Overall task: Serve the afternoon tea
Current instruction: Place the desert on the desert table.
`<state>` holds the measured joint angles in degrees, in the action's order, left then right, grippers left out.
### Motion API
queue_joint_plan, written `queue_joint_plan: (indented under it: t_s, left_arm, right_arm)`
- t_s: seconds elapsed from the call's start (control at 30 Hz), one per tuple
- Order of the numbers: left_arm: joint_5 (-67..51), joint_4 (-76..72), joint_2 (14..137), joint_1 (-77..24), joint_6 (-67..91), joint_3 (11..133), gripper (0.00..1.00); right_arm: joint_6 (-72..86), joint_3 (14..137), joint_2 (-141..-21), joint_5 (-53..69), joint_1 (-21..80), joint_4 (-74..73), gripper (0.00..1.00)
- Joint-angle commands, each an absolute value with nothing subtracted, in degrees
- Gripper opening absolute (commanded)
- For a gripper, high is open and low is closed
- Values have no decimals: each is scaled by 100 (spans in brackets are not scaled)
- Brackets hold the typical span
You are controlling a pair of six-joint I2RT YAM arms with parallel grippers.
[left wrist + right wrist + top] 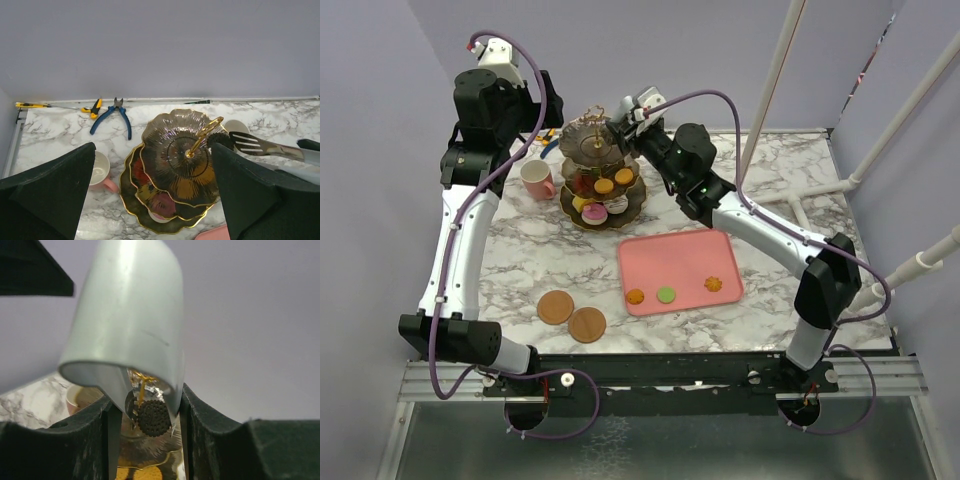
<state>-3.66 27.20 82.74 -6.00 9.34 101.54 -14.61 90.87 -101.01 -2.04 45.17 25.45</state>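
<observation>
Marble bench [520, 260], upper centre: right fingers [215, 440] clamp tongs [130, 315] gripping dark cookie [152, 418] over stand [165, 145] top tier. Lower gently, clear gold ring [205, 132], then release. Left fingers [50, 190] spread.

Blue-handled pliers [112, 116] lie on the marble table [520, 262], pink tray [680, 262] well apart.

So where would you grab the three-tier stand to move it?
Probably by the gold ring at the top of the stand, coming from straight above. It rises upright from the centre, clear of the wide scalloped tiers. The tongs sit close beside it, though.
</observation>
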Motion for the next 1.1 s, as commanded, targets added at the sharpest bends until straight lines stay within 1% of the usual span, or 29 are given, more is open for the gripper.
queue_joint_plan:
  t_s: [0.0,0.13,0.27,0.57,0.7,0.9,1.07]
  left_arm:
    - [-547,2753,8027,-558,813,10108,99]
    - [-655,2751,8024,-545,847,10116,99]
    - [-636,2751,8008,-545,843,10084,99]
    - [-692,2755,7972,-542,800,10011,99]
    - [-724,2759,7980,-538,760,10011,99]
    - [-742,2752,7983,-537,745,10061,99]
    - [-798,2751,7997,-544,775,10137,99]
  right_arm:
    - [-1407,9540,-10368,126,4253,2354,4]
    - [-1341,9774,-10604,354,4151,2191,8]
    - [-1308,9737,-10654,469,4148,2201,23]
    - [-1169,9573,-10483,513,4148,2302,40]
    - [-1128,9595,-10306,599,4149,2176,51]
    - [-1105,9353,-9964,737,4151,2132,53]
    - [-1151,9007,-9583,646,4148,2193,52]
